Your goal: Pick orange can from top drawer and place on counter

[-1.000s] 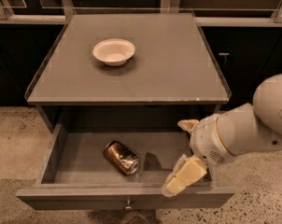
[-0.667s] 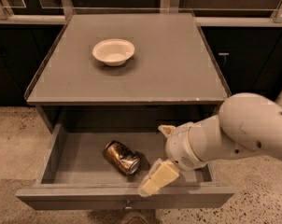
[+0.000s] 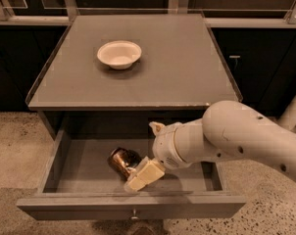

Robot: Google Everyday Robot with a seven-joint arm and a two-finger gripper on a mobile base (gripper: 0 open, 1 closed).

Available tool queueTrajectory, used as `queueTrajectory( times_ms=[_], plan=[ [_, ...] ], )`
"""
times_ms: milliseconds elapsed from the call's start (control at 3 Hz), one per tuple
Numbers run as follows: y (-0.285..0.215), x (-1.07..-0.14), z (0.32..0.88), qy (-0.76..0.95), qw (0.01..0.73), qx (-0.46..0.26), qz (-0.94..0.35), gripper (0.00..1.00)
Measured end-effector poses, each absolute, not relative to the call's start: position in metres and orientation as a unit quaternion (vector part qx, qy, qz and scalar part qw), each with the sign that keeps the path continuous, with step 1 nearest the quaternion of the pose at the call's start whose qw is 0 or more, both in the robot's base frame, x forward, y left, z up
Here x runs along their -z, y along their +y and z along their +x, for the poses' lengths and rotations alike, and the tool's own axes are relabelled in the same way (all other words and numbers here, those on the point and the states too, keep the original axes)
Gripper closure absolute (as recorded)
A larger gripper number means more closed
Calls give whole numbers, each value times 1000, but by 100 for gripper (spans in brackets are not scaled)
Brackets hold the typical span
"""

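Note:
The orange can (image 3: 121, 161) lies on its side on the floor of the open top drawer (image 3: 79, 173), near the middle. My gripper (image 3: 143, 155) reaches into the drawer from the right and is open. Its lower finger (image 3: 144, 174) rests against the can's right side, and its upper finger (image 3: 156, 128) stands above and behind the can. The can is not held. The counter (image 3: 182, 67) lies above the drawer.
A white bowl (image 3: 119, 54) sits on the counter's left half, towards the back. My arm (image 3: 236, 138) crosses the right half of the drawer. The drawer's front panel carries a small knob (image 3: 134, 212). Speckled floor lies on both sides, dark cabinets behind.
My gripper and arm have moved left across the drawer, from its right part up to the can. The can has not moved.

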State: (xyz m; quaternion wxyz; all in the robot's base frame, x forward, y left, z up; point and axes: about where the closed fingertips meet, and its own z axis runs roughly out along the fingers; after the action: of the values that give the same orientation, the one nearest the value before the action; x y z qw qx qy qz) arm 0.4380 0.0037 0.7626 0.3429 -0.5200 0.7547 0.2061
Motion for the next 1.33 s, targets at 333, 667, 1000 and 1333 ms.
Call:
queueTrajectory(
  times_ms=[333, 667, 1000, 1333],
  plan=[
    [-6, -755, 435, 777, 340, -195, -492, 0],
    [-1, -736, 449, 790, 350, -186, -468, 0],
    [8, -722, 472, 795, 366, -172, -452, 0],
    [14, -725, 475, 792, 372, -170, -452, 0]
  ],
)
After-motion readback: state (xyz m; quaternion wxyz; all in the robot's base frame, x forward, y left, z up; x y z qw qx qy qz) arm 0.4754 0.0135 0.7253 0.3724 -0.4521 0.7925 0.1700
